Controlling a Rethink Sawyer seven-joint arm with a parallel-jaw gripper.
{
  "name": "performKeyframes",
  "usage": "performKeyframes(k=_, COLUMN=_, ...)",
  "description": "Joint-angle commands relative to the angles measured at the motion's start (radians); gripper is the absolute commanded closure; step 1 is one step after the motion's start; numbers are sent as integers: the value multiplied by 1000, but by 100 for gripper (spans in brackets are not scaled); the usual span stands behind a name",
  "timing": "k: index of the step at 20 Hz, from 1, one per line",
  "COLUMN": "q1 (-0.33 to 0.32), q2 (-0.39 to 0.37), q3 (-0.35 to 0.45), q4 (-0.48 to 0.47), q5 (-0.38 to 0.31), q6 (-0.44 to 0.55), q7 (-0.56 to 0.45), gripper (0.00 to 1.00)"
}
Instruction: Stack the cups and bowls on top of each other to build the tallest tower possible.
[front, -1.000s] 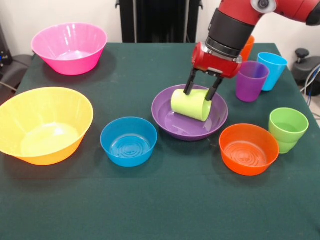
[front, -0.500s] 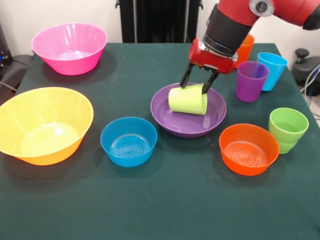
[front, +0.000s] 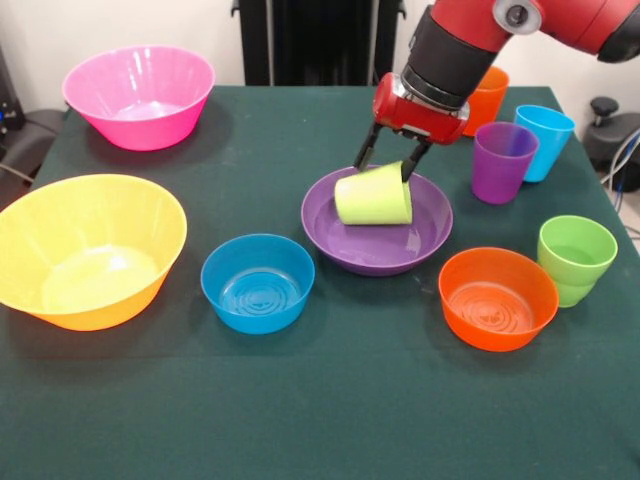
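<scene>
My gripper (front: 385, 162) is over the wide purple bowl (front: 432, 232) at the table's middle. It is shut on the narrow end of the lime-yellow cup (front: 373, 200). The cup hangs tilted, on its side, inside the purple bowl. The small blue bowl (front: 257, 283) sits to the left of the purple bowl and the small orange bowl (front: 497, 298) to its lower right. The purple cup (front: 503, 162), light blue cup (front: 543, 140) and green cup (front: 575, 258) stand upright at the right. The orange cup (front: 487, 100) is partly hidden behind the arm.
The big pink bowl (front: 138, 95) stands at the far left corner. The big yellow-orange bowl (front: 85, 250) stands at the left edge. The red and black arm comes down from the top right over the cups.
The gripper has moved left with the lime-yellow cup. The cup has turned slightly but is still on its side.
</scene>
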Motion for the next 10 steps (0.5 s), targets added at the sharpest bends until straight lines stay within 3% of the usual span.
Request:
performKeyframes(k=1, q1=-27, q2=50, q3=14, q4=-73, q5=65, q6=-53, q7=336, gripper=0)
performKeyframes(k=7, q1=-37, q2=61, q3=-13, q4=-91, q5=65, q6=-21, q7=325, gripper=0)
performKeyframes(k=10, q1=-54, q2=81, q3=-64, q4=-96, q5=51, q6=-24, q7=317, gripper=0)
